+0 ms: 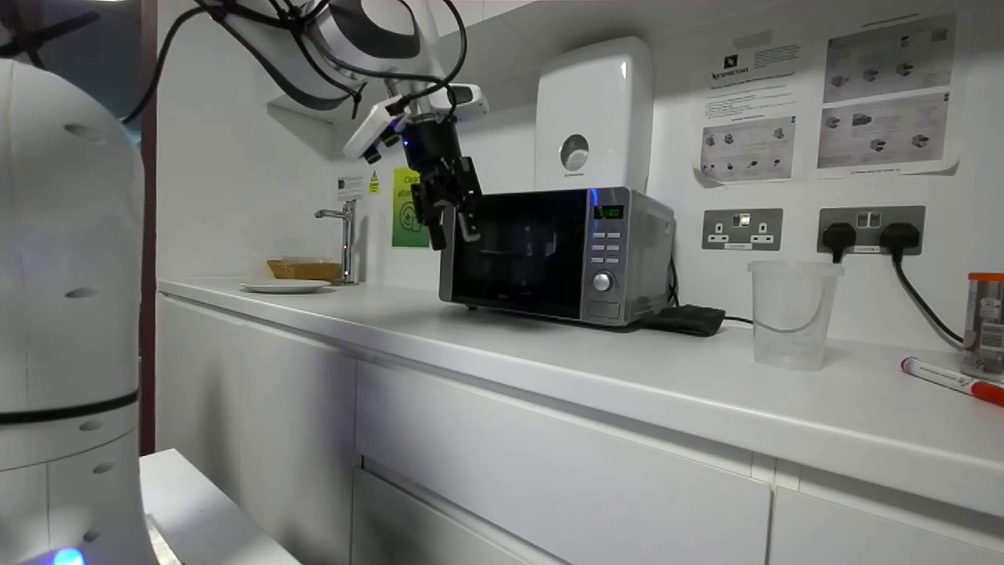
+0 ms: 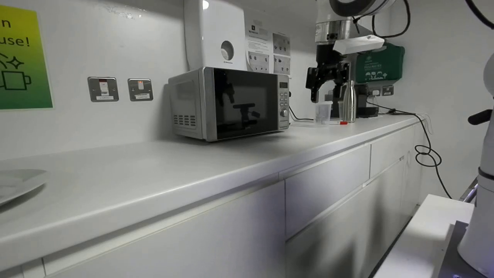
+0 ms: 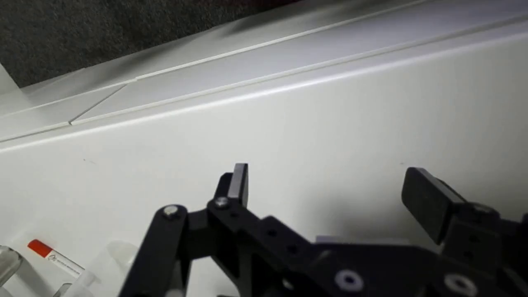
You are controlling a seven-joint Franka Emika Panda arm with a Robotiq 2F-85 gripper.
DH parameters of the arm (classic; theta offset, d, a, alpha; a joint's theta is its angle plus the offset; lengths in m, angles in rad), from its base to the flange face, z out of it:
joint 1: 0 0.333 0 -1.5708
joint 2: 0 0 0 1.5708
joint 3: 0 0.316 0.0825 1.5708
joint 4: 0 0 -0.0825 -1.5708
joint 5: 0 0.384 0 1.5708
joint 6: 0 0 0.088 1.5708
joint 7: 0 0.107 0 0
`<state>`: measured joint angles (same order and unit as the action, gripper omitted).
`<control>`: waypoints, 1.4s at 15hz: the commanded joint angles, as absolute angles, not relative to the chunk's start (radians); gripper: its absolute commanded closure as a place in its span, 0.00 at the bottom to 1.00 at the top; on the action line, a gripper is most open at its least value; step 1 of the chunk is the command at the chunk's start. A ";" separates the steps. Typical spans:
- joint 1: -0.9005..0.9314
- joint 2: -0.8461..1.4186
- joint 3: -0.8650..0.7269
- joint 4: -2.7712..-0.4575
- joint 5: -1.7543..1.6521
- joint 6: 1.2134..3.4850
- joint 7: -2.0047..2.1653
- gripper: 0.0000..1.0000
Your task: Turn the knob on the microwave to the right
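The smooth white tabletop (image 1: 596,357) carries a boxy silver-grey microwave (image 1: 518,251) with a round silver knob (image 1: 602,281); above the tabletop hangs the black two-fingered end effector (image 3: 330,185), its jaws apart.

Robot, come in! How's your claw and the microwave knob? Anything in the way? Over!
Claw open, holding nothing. Microwave door shut, knob untouched. Nothing seen blocking knob.

My white, rounded arm (image 1: 70,235) with a thin black band (image 1: 70,411), black cables (image 1: 463,39) looping along it, a silver metal collar (image 2: 332,31), my black, angular gripper (image 3: 327,181) with silvery screw heads (image 3: 170,211), a white bar-shaped housing (image 2: 357,44), a glowing blue light (image 1: 68,557) low down.
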<state>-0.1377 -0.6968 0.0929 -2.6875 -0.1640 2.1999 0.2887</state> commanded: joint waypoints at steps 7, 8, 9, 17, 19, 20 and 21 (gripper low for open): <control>-0.171 -0.667 0.101 -2.700 -0.195 2.297 0.321 0.00; -0.178 -0.659 0.103 -2.704 -0.199 2.319 0.334 0.00; -0.187 -0.643 0.105 -2.709 -0.206 2.361 0.343 0.00; -0.425 -0.467 0.215 -2.727 -0.466 2.753 0.512 0.00; -0.490 -0.431 0.254 -2.721 -0.533 2.820 0.561 0.00; -0.516 -0.419 0.273 -2.718 -0.556 2.845 0.581 0.00; -0.529 -0.402 0.280 -2.714 -0.568 2.863 0.602 0.00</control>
<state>-0.4574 -0.4578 0.2275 -2.7416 -0.5019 2.8015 0.5275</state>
